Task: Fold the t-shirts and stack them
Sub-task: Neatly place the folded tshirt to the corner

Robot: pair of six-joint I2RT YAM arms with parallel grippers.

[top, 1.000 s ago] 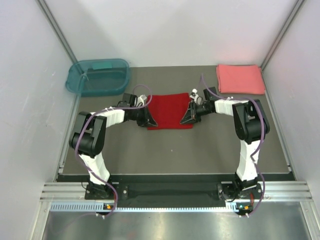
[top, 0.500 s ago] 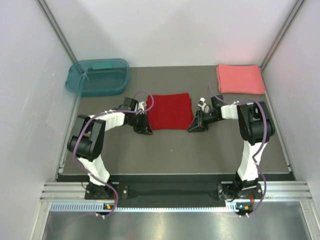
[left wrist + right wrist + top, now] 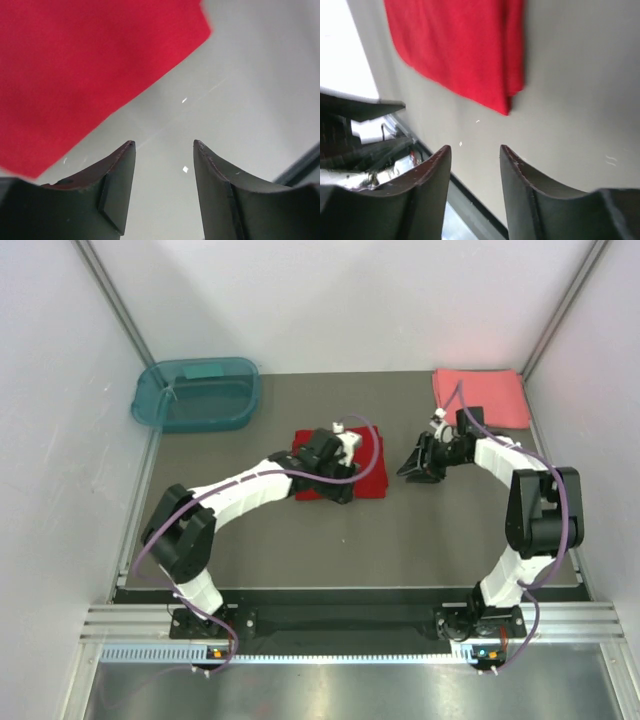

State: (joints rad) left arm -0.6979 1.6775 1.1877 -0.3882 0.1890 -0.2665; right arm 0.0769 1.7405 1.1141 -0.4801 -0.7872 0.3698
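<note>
Top view first, and the deep red t-shirt (image 3: 372, 472) is only partly on show: the left arm's wrist sits right over its middle and left side, so its outline there cannot be read. What shows is a flat patch on the table (image 3: 400, 540), mid-field, with its right edge clear. The left wrist camera crops the shirt at the top and left of the picture. One edge runs diagonally down to the left finger, and whether cloth and finger touch I cannot tell. The right wrist camera catches a doubled, layered edge on the shirt (the left of that picture is blown out white).

The coral-pink t-shirt (image 3: 495, 400) lies as a folded rectangle in the far right corner. The right arm's cable crosses its near left part. The teal tub (image 3: 197, 393) is in the far left corner, well apart from both shirts.

Poses now. The left arm has its elbow low on the left and its forearm stretched diagonally across to the red shirt. On the left gripper (image 3: 164, 144) the 2 fingers are spread, with bare table between them. The right arm stands tall on the right and its wrist is turned back toward the red shirt. The right gripper (image 3: 475, 148) is down near the table, beside the shirt but apart from it. Its fingers are parted too, with nothing held.
</note>
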